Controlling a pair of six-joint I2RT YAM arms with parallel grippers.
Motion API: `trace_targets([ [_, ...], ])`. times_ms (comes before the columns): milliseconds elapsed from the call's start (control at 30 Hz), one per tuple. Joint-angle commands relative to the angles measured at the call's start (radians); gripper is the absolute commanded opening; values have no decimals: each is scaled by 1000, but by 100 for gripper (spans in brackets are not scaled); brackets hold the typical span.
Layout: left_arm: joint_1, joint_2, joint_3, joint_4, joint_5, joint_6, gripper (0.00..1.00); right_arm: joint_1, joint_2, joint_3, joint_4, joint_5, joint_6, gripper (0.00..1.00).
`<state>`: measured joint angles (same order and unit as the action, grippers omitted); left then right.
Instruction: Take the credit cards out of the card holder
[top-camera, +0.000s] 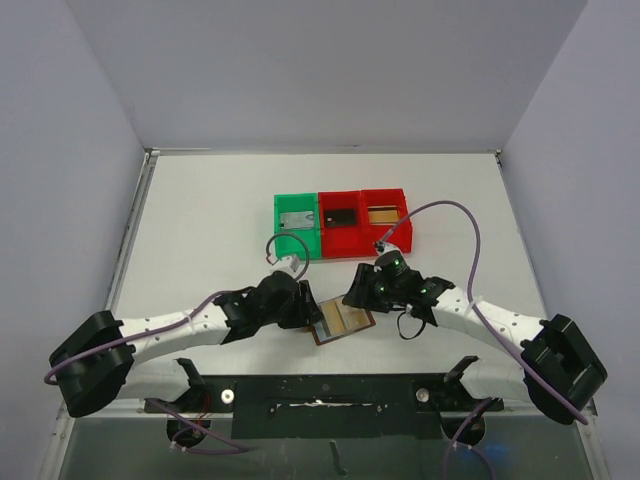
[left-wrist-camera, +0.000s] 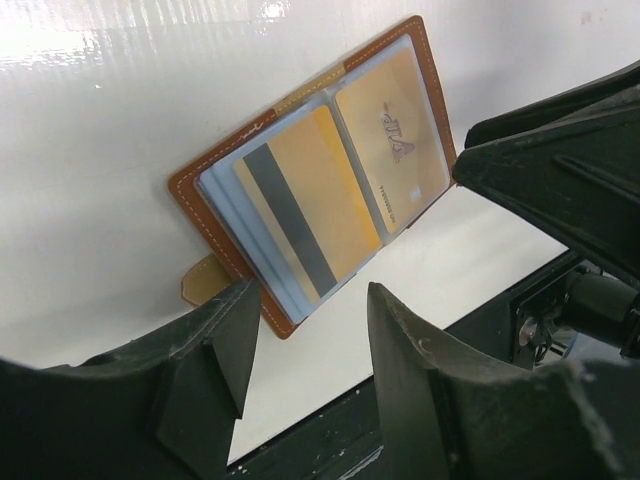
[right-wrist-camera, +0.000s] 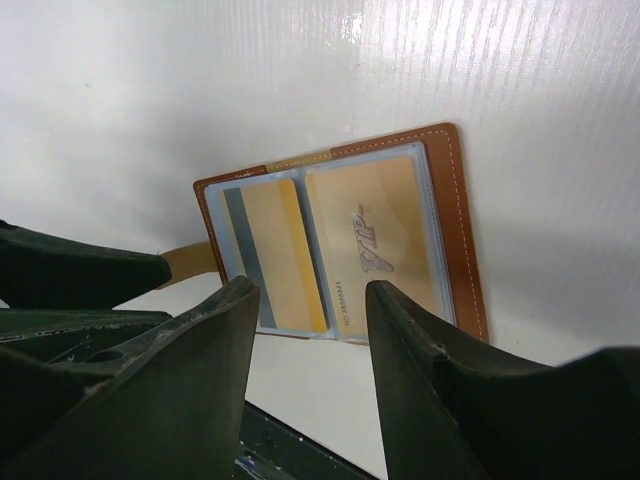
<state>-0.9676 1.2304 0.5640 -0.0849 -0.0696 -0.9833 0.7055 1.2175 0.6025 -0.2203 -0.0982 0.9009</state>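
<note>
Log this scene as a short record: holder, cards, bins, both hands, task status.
holder: open on the table, between the hands
cards: two gold, both in the holder; stripe card back up, logo card face up
bins: green bin and two red bins in a row beyond the holder, each with something inside
left hand: open, holding nothing
right hand: open, holding nothing
status: no card out yet

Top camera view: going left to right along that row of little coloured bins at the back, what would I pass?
A green bin with a grey flat piece → middle red bin with a dark piece → right red bin with a gold-brown piece.
</note>
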Motion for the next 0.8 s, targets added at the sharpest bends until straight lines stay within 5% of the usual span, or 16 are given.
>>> trace_targets([
  [0,4,46,54,75,53,14,46,-8,-18,-10,98,-23,22,48],
  [767,9,138,33,94,53,8,40,39,219,64,178,-168,-33,36],
])
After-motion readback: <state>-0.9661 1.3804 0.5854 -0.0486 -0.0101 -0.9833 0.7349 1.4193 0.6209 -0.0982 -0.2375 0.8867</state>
